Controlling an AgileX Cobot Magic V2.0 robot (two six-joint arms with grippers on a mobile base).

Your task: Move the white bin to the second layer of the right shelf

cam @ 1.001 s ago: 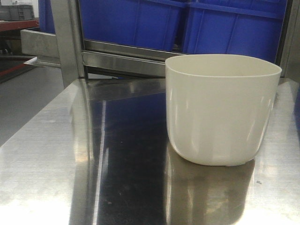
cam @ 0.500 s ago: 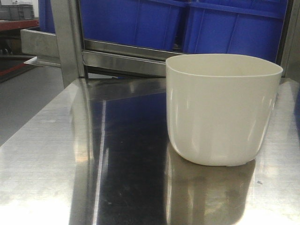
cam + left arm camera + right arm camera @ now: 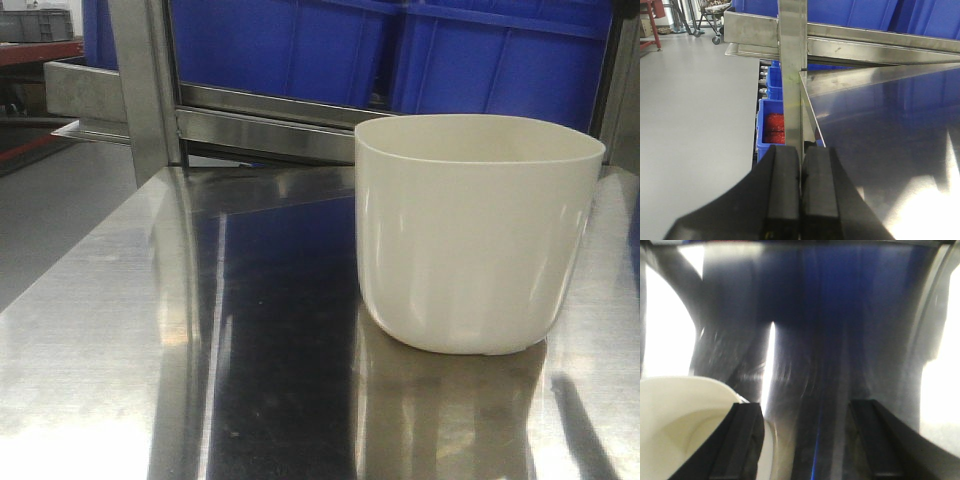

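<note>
A: Where does the white bin (image 3: 478,235) stand?

B: Upright on the steel counter (image 3: 150,330), toward its right side, mouth up and, as far as the right wrist view shows, empty. Behind it, blue crates (image 3: 290,40) sit on a rack level next to a steel upright (image 3: 145,80).

A: And the two arms?

B: The left end effector (image 3: 800,200) has its pads pressed together with nothing between them. It hangs off the counter's left corner, in line with the upright and well apart from the bin. The right end effector (image 3: 807,437) is spread wide and holds nothing. Its wrist view is blurred, but one finger (image 3: 747,440) shows across the bin's rim and the other over bare counter.

A: Is that finger touching the rim?

B: The blur hides it, so that cannot be told.

A: Which step is this, then?

B: It looks like the approach. The right arm seems placed to take the bin by its wall, and the bin rests fully on the counter. The grasp, the carry and the placing are all ahead.

A: What does the next move call for?

B: Probably one finger inside the wall and one outside, then closing on the rim. The plastic is glossy and the walls taper, so a shallow pinch could slip and a deeper bite seems wiser. After that comes a lift clear of the counter and a swing toward the right shelf second layer, which none of these views shows plainly.
</note>
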